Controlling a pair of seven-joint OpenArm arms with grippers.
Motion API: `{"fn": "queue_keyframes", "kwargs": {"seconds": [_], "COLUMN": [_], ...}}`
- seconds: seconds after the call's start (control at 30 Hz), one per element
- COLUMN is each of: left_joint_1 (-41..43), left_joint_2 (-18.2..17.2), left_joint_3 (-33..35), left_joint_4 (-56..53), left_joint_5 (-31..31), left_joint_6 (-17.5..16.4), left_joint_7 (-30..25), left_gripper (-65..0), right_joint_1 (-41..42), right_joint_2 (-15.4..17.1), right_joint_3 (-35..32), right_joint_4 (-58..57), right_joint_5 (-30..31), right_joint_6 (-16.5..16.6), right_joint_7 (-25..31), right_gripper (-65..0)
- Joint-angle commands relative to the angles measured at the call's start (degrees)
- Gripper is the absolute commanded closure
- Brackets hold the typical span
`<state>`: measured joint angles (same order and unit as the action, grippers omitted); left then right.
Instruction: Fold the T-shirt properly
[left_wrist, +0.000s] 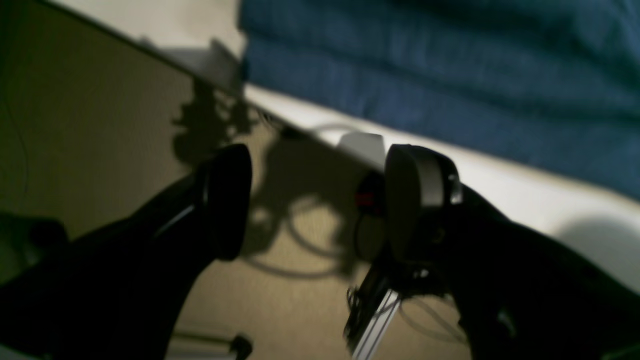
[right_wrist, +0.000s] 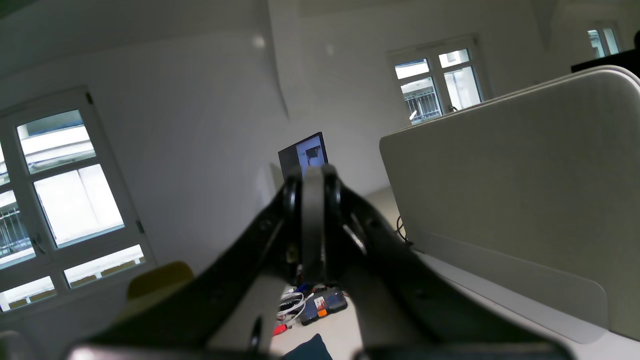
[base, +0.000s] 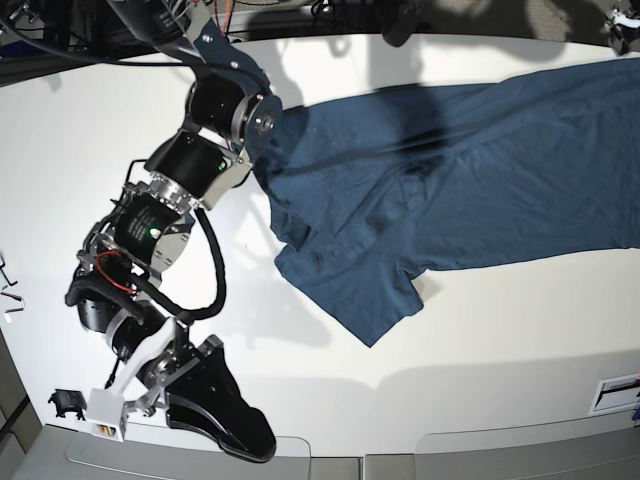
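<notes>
left pincer (left_wrist: 315, 200): jaws wide apart, nothing between them, hanging out past counter (left_wrist: 500, 185) edge, floor below. t-shirt (left_wrist: 450, 80) lies just beyond it on counter, hem line running along edge. right pincer (right_wrist: 312, 220): pads pressed together, empty, raised and aimed at room, low at near counter edge in base view. t-shirt (base: 460, 170) spread crumpled across far right of counter, long axis left to right, one sleeve toward near side; well apart from right pincer. left arm judged nearer. right arm's links overlap shirt's left end.
</notes>
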<state>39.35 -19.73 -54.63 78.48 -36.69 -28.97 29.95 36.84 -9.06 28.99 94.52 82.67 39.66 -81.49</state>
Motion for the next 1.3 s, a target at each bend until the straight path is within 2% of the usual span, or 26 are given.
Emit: {"fn": "queue_keyframes", "kwargs": {"seconds": [0.0, 0.23, 0.43, 0.6, 0.77, 0.87, 1.0, 1.1, 1.27], "left_joint_1": [0.7, 2.0, 5.2, 5.2, 4.0, 1.2, -3.3, -6.5, -10.5], "left_joint_2": [-1.1, -0.6, 3.9, 4.5, 4.5, 4.5, 4.5, 4.5, 4.5], "left_joint_3": [-1.4, -2.6, -1.9, 4.7, 18.0, 27.3, 38.6, 44.9, 52.6], "left_joint_4": [0.7, 0.7, 0.1, -9.0, -22.0, -28.7, -34.8, -37.4, -38.1], "left_joint_5": [-0.9, -0.8, -0.9, -1.3, -0.3, 4.3, 16.0, 23.4, 33.0], "left_joint_6": [-0.3, -0.2, -0.1, -0.2, -0.2, -0.3, -0.1, 0.0, 3.5], "left_joint_7": [-1.4, 0.9, 1.7, 0.7, -8.9, -16.5, -23.8, -25.8, -27.3], "left_gripper": [-39.1, -39.1, -39.1, -39.1, -39.0, -38.8, -38.8, -38.6, -38.3], "right_joint_1": [1.8, 1.8, 1.8, 1.8, 1.8, 1.8, 1.8, 1.8, 1.8], "right_joint_2": [0.1, 0.1, 0.1, 0.1, 0.1, 0.1, 0.1, 0.1, 0.1], "right_joint_3": [-0.3, -0.3, -0.3, -0.3, -0.3, -0.3, -0.3, -0.3, -0.3], "right_joint_4": [0.7, 0.7, 0.7, 0.7, 0.7, 0.7, 0.7, 0.7, 0.7], "right_joint_5": [1.5, 1.5, 1.5, 1.5, 1.5, 1.5, 1.5, 1.5, 1.5], "right_joint_6": [0.3, 0.3, 0.3, 0.3, 0.3, 0.3, 0.3, 0.3, 0.3], "right_joint_7": [1.5, 1.5, 1.5, 1.5, 1.5, 1.5, 1.5, 1.5, 1.5], "right_gripper": [0.0, 0.0, 0.0, 0.0, 0.0, 0.0, 0.0, 0.0, 0.0]}}
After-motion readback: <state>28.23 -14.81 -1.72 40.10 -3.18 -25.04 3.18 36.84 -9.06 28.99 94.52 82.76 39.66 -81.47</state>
